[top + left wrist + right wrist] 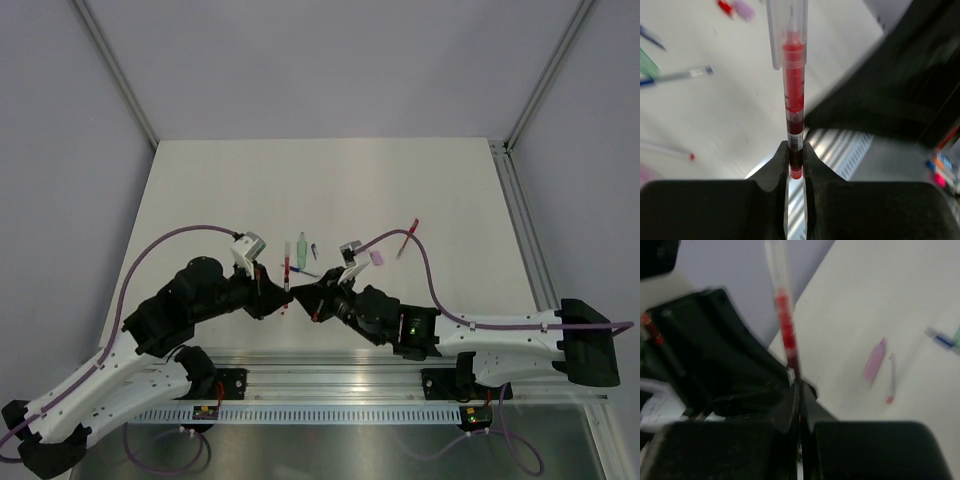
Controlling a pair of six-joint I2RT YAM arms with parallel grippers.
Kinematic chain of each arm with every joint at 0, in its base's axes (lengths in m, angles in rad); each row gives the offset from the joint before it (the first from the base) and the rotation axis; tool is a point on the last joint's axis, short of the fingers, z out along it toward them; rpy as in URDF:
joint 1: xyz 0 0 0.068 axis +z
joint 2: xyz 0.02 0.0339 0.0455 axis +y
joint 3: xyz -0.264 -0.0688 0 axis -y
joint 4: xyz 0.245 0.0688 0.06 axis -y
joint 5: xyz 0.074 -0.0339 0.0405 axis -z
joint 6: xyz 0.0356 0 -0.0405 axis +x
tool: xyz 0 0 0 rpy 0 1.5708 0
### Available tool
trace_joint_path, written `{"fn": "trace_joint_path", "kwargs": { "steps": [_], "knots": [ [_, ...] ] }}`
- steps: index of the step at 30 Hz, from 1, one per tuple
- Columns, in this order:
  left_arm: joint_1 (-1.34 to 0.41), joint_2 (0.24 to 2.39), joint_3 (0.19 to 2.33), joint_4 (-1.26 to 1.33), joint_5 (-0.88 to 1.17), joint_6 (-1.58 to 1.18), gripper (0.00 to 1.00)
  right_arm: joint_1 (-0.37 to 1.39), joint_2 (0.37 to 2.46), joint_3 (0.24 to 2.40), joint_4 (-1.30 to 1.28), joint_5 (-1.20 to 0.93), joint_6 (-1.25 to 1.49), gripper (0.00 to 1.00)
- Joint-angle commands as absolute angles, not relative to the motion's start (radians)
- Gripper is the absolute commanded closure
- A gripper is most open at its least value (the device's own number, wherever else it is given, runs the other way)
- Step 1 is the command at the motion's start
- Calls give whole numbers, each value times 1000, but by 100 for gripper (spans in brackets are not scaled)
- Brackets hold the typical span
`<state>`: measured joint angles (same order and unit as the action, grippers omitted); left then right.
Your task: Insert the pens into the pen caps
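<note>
My left gripper (pixel 283 288) is shut on the bottom end of a red pen (pixel 794 100). The pen has a clear barrel with red ink, and a clear clipped cap (pixel 785 30) sits over its far end. It stands up out of the jaws (pixel 796 156) and shows in the top view (pixel 286 266). My right gripper (pixel 310 297) is close beside the left one and is shut (pixel 799 390) on nothing. A pink cap (pixel 377 257) and a pale green cap (pixel 302 244) lie on the table.
A blue pen (pixel 306 270) lies by the green cap, and a red pen (pixel 408 240) lies at the right under the purple cable. A slim red-tipped stick (pixel 890 385) lies next to the pink cap (pixel 873 361). The metal rail (pixel 330 355) runs along the near edge.
</note>
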<state>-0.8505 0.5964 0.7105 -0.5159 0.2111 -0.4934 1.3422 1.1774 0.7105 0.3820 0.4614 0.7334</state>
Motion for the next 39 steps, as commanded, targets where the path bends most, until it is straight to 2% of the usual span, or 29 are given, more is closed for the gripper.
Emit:
{"fn": "trace_joint_path", "kwargs": {
  "steps": [1, 5, 10, 14, 15, 17, 18, 22, 29, 39],
  "knots": [
    [-824, 571, 816, -109, 110, -483, 100, 1414, 1252, 698, 92, 333, 744, 100],
    [-825, 581, 749, -92, 196, -506, 100, 1413, 1168, 715, 80, 380, 738, 100],
    [-824, 554, 644, -106, 209, -534, 100, 1411, 1106, 810, 12, 445, 692, 100],
    [-824, 488, 617, -164, 161, -526, 100, 1410, 1060, 839, -87, 480, 672, 92],
    [-824, 476, 614, -178, 153, -523, 100, 1408, 1046, 844, -104, 480, 657, 85],
    [-824, 451, 604, -207, 144, -518, 100, 1407, 1000, 862, -159, 474, 640, 78],
    [-824, 446, 592, -212, 141, -517, 100, 1398, 983, 873, -188, 463, 614, 68],
    [-824, 442, 543, -198, 164, -543, 100, 1358, 959, 1011, -262, 437, 516, 51],
    [-825, 443, 540, -201, 181, -546, 100, 1273, 1181, 1412, -396, 463, 376, 49],
    [-824, 454, 526, -164, 201, -552, 100, 1213, 1388, 1601, -448, 361, 345, 49]
  ]
}}
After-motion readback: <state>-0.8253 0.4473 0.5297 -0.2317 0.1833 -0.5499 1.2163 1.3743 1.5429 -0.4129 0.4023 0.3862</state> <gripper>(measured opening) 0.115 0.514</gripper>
